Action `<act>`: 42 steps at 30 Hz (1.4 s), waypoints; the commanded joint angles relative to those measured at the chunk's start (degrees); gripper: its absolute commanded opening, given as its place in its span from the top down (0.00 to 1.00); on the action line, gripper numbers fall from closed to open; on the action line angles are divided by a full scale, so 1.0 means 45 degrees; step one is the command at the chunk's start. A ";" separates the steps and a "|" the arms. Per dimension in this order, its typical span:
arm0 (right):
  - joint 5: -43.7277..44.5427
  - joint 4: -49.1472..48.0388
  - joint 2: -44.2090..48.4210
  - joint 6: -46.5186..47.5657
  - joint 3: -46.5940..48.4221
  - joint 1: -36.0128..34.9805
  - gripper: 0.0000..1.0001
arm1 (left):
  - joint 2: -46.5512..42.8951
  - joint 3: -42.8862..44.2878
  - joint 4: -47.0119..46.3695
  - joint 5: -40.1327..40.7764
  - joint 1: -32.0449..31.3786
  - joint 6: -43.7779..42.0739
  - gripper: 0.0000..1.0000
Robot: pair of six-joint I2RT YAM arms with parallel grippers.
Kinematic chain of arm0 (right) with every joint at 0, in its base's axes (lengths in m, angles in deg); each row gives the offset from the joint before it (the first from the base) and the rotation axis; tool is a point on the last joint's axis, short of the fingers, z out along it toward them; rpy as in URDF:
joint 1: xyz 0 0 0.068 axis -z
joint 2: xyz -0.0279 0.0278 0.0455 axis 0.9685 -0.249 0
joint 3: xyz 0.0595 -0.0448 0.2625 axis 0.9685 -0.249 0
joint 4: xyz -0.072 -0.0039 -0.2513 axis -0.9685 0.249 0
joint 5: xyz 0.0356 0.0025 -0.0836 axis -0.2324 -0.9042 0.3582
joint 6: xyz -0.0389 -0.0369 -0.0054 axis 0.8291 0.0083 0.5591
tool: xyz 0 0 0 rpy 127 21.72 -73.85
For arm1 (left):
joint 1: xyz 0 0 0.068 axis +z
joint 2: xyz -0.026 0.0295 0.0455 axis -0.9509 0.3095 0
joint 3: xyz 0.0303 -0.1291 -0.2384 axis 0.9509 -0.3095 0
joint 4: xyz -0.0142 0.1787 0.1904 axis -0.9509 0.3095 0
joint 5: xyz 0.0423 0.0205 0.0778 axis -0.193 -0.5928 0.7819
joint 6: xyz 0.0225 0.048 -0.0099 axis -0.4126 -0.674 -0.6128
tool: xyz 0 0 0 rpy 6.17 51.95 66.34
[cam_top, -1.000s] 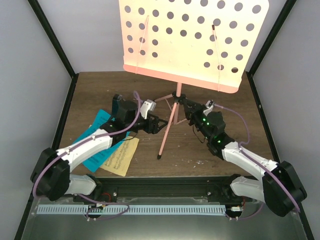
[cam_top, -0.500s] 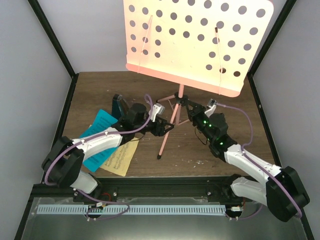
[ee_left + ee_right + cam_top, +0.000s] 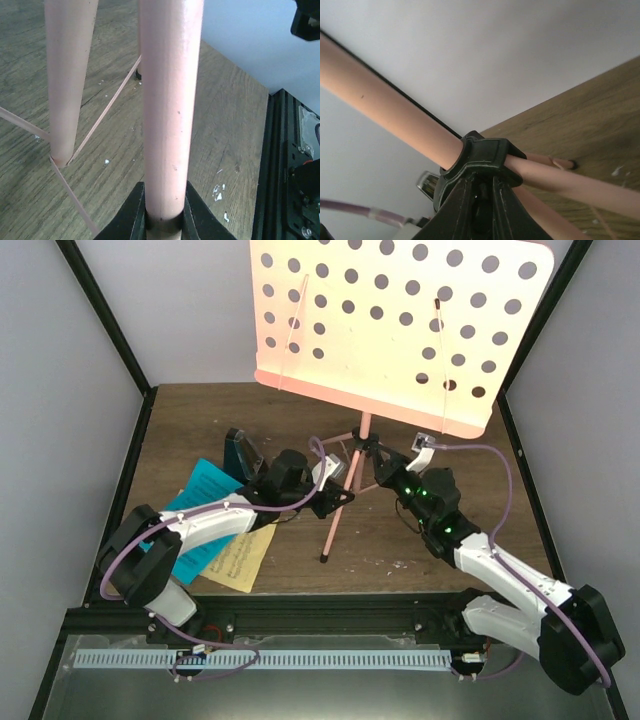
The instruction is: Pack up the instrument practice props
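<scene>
The pink music stand stands mid-table, its hole-punched desk high at the back. My left gripper is shut on the stand's front leg, with the pink tube pinched between both jaws. My right gripper is shut on the black collar where the legs meet the pole. A cyan page and a pale-yellow page lie flat under the left arm. The black metronome stands behind that arm, partly hidden.
Black frame posts rise at both back corners. A black rail runs along the table's near edge. Thin pink braces link the stand's legs. Another leg stands left of the held one.
My left gripper has moved right onto the stand's front leg and shut on it. The stand and its desk have shifted a little to the right, the right gripper with them.
</scene>
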 commanded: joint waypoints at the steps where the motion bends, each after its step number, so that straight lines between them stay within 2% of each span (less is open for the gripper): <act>1: -0.0209 0.2530 0.0053 0.5532 0.0191 -0.0124 0.99 | 0.0052 -0.0014 0.0682 0.1267 0.0308 0.0247 0.99; 9: -0.0667 0.3748 -0.0212 1.0815 0.0931 -0.0137 0.98 | -0.0710 -0.0567 0.1024 0.1455 0.0296 -0.0370 1.00; 14: 0.0263 0.4392 -0.0367 1.1642 0.1529 -0.0138 0.92 | -0.1073 -0.0807 0.1005 0.1246 0.0297 -0.0335 0.99; 15: 0.0386 0.4383 -0.0199 1.1559 0.1559 -0.0138 0.87 | -0.1154 -0.0893 0.0957 0.1249 0.0311 -0.0324 0.94; 16: 0.0382 0.4311 0.0058 1.1377 0.1536 -0.0138 0.78 | -0.1259 -0.0957 0.0934 0.1255 0.0308 -0.0325 0.86; 20: -0.0053 0.3637 0.1715 0.9825 0.0866 -0.0138 0.22 | -0.1765 -0.1051 0.0979 0.1273 0.0306 -0.0325 0.51; 21: -0.0139 0.3512 0.2136 0.9300 0.0668 -0.0128 0.12 | -0.1931 -0.1070 0.0995 0.1350 0.0307 -0.0274 0.44; 23: -0.0237 0.3633 0.2768 0.8325 0.0466 -0.0104 0.02 | -0.2310 -0.1075 0.1099 0.1471 0.0313 -0.0230 0.34; 27: -0.0627 0.4816 0.3212 0.6797 0.0495 0.0628 0.00 | -0.3181 -0.0994 0.1455 0.1559 0.0322 0.0254 0.26; 30: -0.2736 0.5284 0.3258 0.5908 0.0523 0.2149 0.00 | -0.3772 -0.0758 0.2084 0.1593 0.0327 0.0626 0.24; 33: -0.4073 0.5273 0.3268 0.5427 0.0473 0.2904 0.00 | -0.4073 -0.0409 0.2889 0.1467 0.0398 0.0915 0.21; 38: -0.5490 0.4680 0.2661 0.4865 0.0353 0.3281 0.00 | -0.3517 -0.0129 0.3084 0.0240 0.0637 0.1395 0.23; 42: -0.5979 0.4358 0.2234 0.4822 0.0221 0.3299 0.00 | -0.2872 -0.0036 0.2732 -0.0044 0.0629 0.1298 0.24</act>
